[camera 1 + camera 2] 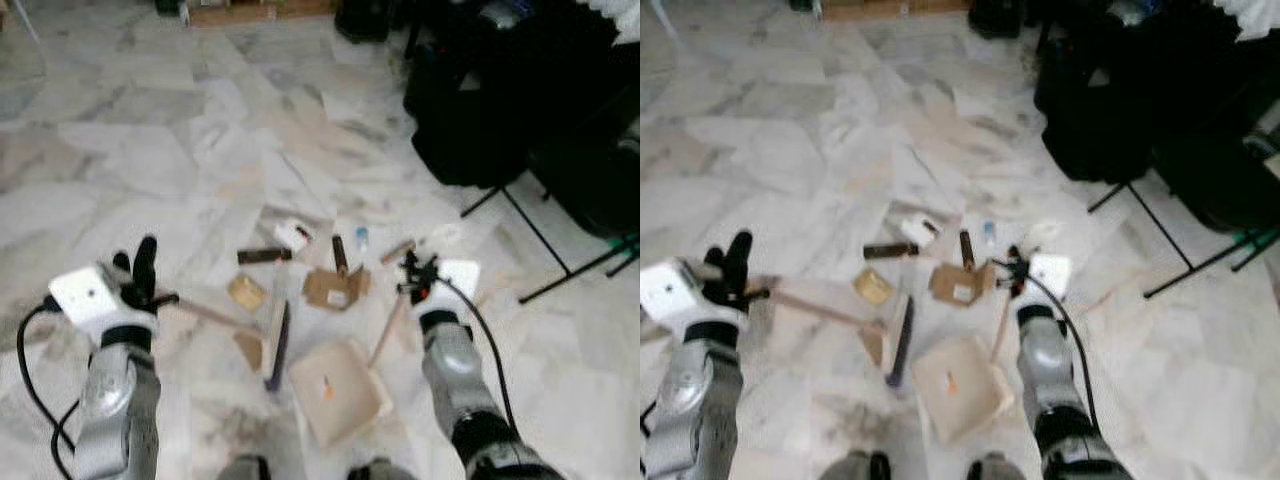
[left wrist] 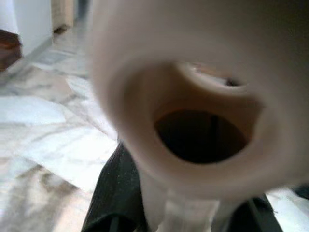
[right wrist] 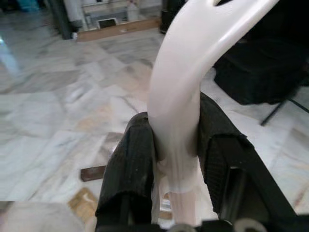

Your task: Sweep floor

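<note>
My left gripper (image 1: 140, 275) is shut on the pale broom handle (image 1: 210, 315), which slants down to the broom head with dark bristles (image 1: 277, 345). In the left wrist view the handle's hollow end (image 2: 203, 121) sits close up, above a black finger (image 2: 116, 193). My right gripper (image 1: 415, 275) is shut on the cream dustpan handle (image 3: 178, 96), clamped between both fingers (image 3: 130, 164). The dustpan (image 1: 338, 390) lies on the marble floor between my arms. Litter lies just beyond it: cardboard scraps (image 1: 335, 288), a tan piece (image 1: 246, 292), a dark strip (image 1: 264, 256), a small bottle (image 1: 361, 238) and a white item (image 1: 292, 234).
Black bags and dark furniture (image 1: 500, 100) crowd the far right. Thin black stand legs (image 1: 540, 240) splay over the floor there. A low cardboard box (image 1: 255, 12) stands at the far edge. My feet (image 1: 245, 468) show at the bottom. Open marble floor (image 1: 120, 150) stretches to the left.
</note>
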